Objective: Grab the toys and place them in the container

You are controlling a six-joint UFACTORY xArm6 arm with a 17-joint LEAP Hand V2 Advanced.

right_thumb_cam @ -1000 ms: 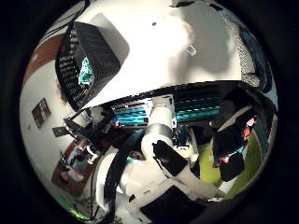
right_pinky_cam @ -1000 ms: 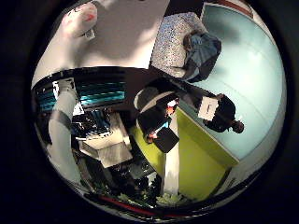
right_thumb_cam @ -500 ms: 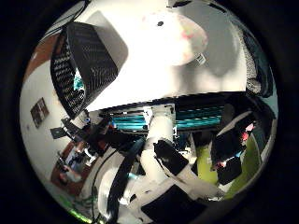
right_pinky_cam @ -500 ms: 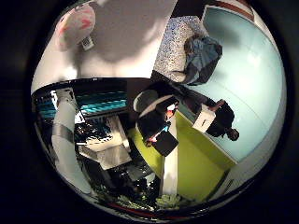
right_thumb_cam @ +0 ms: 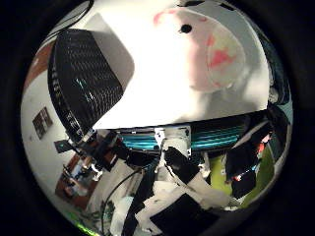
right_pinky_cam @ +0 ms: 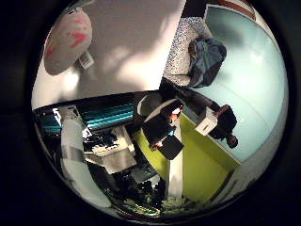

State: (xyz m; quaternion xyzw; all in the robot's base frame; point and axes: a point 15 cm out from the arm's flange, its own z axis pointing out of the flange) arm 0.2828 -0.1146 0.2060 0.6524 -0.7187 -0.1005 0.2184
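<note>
Plush toy [right_thumb_cam: 209, 49] (pink-blotched) lies flat beside the basket [right_thumb_cam: 83, 83].

Both cameras sit on the palm, facing a white table [right_thumb_cam: 162, 93] from close above. The thumb-side view takes in the black mesh basket [right_thumb_cam: 83, 83] and a plush toy [right_thumb_cam: 206, 54]; the little-finger view shares that toy (near its edge) and the table's far edge.
</note>
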